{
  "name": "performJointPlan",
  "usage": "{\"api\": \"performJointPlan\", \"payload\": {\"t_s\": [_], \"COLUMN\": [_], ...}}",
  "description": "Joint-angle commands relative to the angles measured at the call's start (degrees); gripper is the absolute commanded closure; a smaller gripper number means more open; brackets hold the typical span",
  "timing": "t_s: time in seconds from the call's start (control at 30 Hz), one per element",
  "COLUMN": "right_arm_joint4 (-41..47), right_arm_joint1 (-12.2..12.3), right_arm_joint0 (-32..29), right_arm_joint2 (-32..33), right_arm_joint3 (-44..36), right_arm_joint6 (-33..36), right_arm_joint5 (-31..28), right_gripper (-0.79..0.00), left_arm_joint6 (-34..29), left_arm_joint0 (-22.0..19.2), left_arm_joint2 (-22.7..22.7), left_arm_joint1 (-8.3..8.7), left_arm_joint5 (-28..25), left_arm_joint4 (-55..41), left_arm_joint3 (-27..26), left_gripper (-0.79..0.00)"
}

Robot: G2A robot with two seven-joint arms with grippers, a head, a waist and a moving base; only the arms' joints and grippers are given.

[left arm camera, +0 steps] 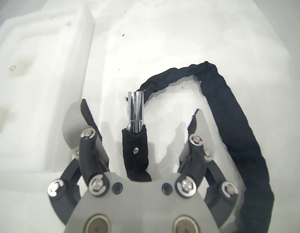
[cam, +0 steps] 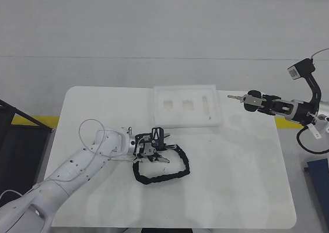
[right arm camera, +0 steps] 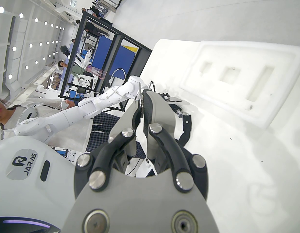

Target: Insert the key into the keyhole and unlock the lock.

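Right wrist view: key (right arm camera: 141,103) largely hidden

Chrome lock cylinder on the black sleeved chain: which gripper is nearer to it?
Left. The left gripper, open, straddles the chrome lock cylinder. The right gripper, shut on the small metal key, is far off past the white foam tray.

White foam tray (cam: 185,120), three recesses, on white table (cam: 240,175), far edge.
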Motion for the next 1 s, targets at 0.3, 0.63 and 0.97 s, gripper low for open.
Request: {"api": "performJointPlan", "payload": {"t_s": [0.3,0.63,0.97], "right_arm_joint4": [0.00,0.00,0.00], "right_arm_joint1": [0.00,0.00,0.00], "right_arm_joint0": [0.00,0.00,0.00], "right_arm_joint2": [0.00,0.00,0.00], "right_arm_joint3": [0.00,0.00,0.00], "right_arm_joint6": [0.00,0.00,0.00], "right_arm_joint5": [0.00,0.00,0.00], "right_gripper": [0.000,0.000,0.000], "left_arm_joint6": [0.39,0.46,-0.95], "left_arm_joint0": [0.66,0.32,-0.49], "left_arm_joint2": [-0.54,-0.38,-0.06], "left_arm_joint1": [-0.64,-1.79,-3.42], "left_arm_joint5": [1.35,1.97,1.45], "left_arm_joint4": [2.84,4.10,3.21], "left_arm_joint3": [0.93,2.87,5.53], "left_gripper": [-0.529,-0.379,0.000]}}
